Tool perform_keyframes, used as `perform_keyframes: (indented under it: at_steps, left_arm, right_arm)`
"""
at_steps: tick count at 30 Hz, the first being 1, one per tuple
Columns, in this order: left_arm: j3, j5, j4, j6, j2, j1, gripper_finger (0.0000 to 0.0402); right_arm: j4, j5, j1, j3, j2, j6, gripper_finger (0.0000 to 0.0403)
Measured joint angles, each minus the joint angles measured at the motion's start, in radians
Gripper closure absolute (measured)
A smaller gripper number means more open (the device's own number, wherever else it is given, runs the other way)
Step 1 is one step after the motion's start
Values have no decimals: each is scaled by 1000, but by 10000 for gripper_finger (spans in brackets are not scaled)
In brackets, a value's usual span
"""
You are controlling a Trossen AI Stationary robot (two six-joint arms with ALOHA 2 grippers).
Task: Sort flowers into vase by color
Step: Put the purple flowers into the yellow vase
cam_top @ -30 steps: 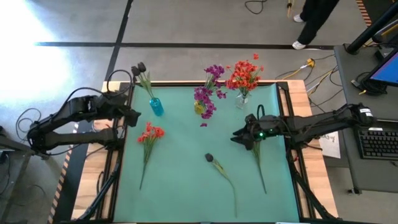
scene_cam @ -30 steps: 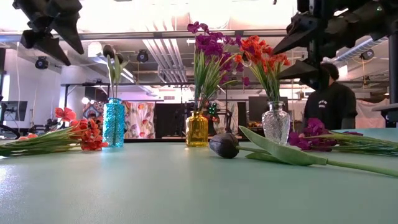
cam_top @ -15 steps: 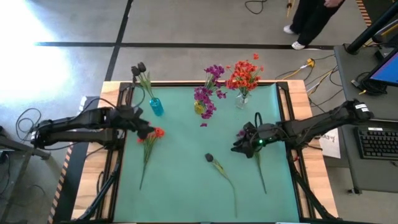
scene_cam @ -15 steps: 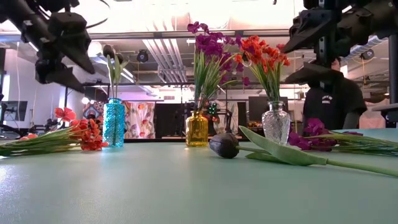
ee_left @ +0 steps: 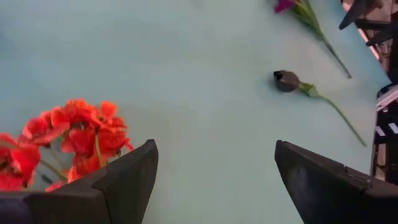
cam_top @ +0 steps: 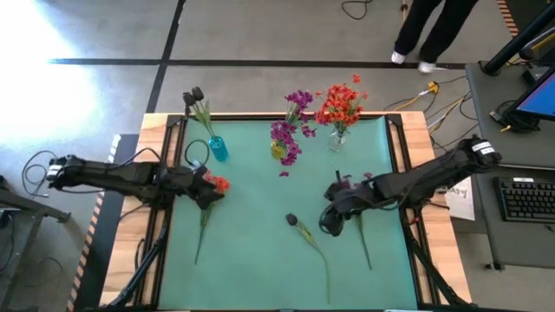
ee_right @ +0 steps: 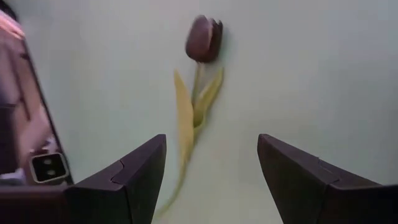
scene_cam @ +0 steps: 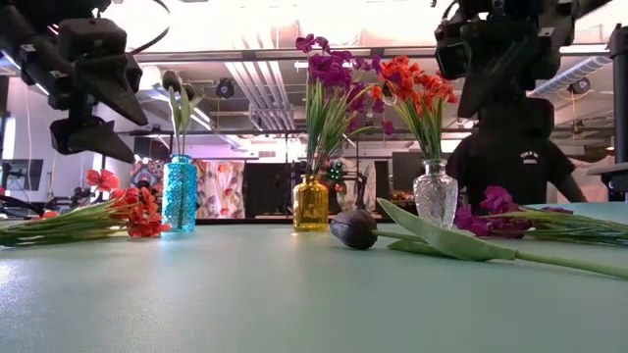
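Note:
An orange-red flower lies flat on the green mat, its stem running toward the near edge. My left gripper hovers open just over its head, and the cluster shows beside one finger. A dark tulip lies flat mid-mat. My right gripper is open above the mat to its right, and the bud shows ahead of the fingers. A purple flower lies under my right arm, its head partly hidden.
At the far edge stand a blue vase with dark buds, a yellow vase with purple flowers and a clear vase with orange-red flowers. A person walks beyond the table. Bare mat lies toward the near edge.
My left gripper has gone toward the table's right and near edges, from beside the blue vase to over the orange-red flower's head. My right gripper has gone toward the near edge, away from the purple flower's head and toward the dark tulip. The flowers have not moved.

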Motion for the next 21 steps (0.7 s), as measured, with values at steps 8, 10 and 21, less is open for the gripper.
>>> perform_keyframes:
  at_steps: [8, 10, 21]
  left_arm:
    - [-10, -81, 18, -83, 61, -111, 90]
    - [-8, -96, 24, -90, 86, -134, 90]
    - [-7, -116, 115, -125, 212, -224, 90]
  right_arm:
    - [-275, 11, 51, 149, 73, 66, 158]
    - [-338, 25, 69, 173, 89, 90, 158]
    - [-579, 33, 148, 150, 97, 292, 158]
